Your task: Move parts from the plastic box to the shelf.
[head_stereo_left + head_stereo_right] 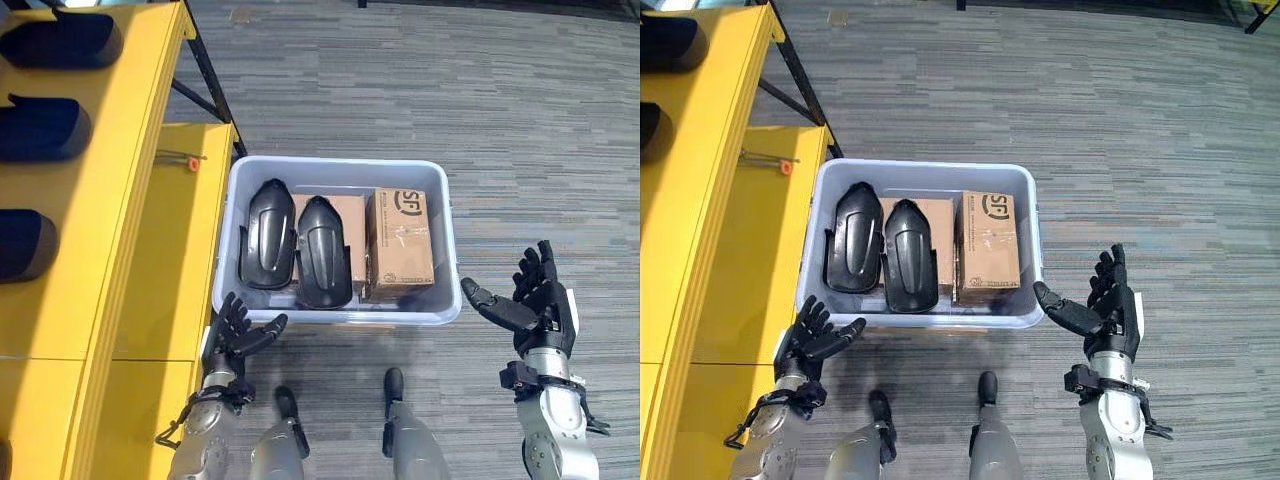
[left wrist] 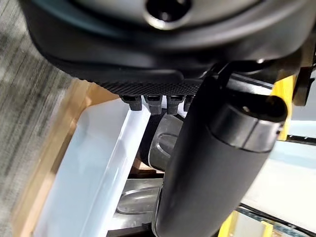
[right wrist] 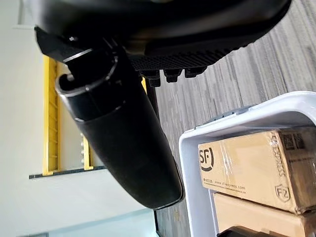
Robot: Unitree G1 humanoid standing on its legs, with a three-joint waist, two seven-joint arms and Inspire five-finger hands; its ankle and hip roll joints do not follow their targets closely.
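Both hands, left [image 1: 236, 331] and right [image 1: 535, 298], had fingers spread apart, empty, flanking the plastic box [image 1: 340, 170] holding black parts [image 1: 271, 235] and cartons [image 1: 400, 240].

We see two silver-grey metal forearms, each ending in a dark, matte black robot hand. The left robot hand [image 1: 237, 333] has slim black fingers and a black thumb. The right robot hand [image 1: 540, 300] bears a white panel along its outer edge. Close up, each palm shows a finely textured black surface.
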